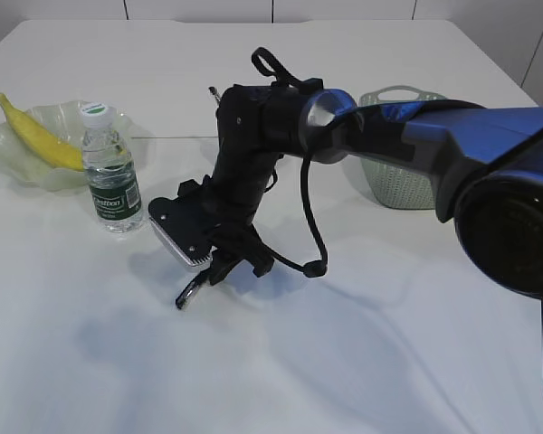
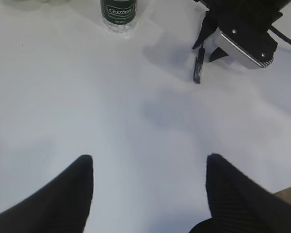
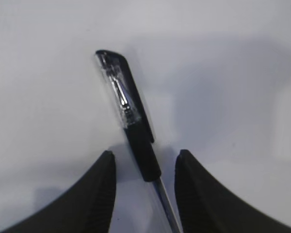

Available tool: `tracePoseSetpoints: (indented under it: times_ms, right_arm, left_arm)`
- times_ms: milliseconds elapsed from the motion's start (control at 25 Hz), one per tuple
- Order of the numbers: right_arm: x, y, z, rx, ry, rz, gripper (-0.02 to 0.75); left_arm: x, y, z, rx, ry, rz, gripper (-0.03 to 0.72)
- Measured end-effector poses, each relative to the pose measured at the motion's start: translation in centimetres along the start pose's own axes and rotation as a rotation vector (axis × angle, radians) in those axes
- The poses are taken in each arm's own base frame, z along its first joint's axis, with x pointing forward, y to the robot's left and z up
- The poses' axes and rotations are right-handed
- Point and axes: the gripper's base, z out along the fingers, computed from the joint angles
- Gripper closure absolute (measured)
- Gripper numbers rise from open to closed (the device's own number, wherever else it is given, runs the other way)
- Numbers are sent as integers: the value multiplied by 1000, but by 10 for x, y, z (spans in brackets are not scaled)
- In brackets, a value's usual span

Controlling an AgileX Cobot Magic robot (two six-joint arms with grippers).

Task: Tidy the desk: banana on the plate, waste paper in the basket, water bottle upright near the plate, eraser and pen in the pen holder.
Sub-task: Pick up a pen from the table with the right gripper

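Banana (image 1: 38, 136), long, curved and yellow, lies in the translucent pale-green ruffled plate (image 1: 4, 154) far off to the left of the right gripper (image 1: 219, 271). Just beside the plate, nearer that gripper, the small clear water bottle (image 1: 110, 172) with dark green label and white cap stands upright on the plain white desk (image 1: 271, 362). The black pen (image 3: 131, 116) with its clear barrel section lies flat on the desk directly under the right gripper, running between the two black fingers (image 3: 94, 194), which straddle it with a gap on each side; they are partly spread and not clamped on it. Beyond the right arm, to the gripper's right, sits the sage-green woven-look basket (image 1: 403, 185). The left gripper (image 2: 148, 167) hangs over bare desk, well apart from the pen, jaws wide and empty.
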Motion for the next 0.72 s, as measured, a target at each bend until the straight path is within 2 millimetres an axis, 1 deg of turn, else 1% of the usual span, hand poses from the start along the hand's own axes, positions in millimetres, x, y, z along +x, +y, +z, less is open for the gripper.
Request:
tracePoseSetpoints:
  times_ms: [520,720]
  right_arm:
    - [-4,2,1,-30,-21,8,431]
    - [-4,-2,-3,-31,-14,11,433]
  left_arm:
    - [0,0,0,0,0,0,171]
    - [0,0,0,0,0,0,171]
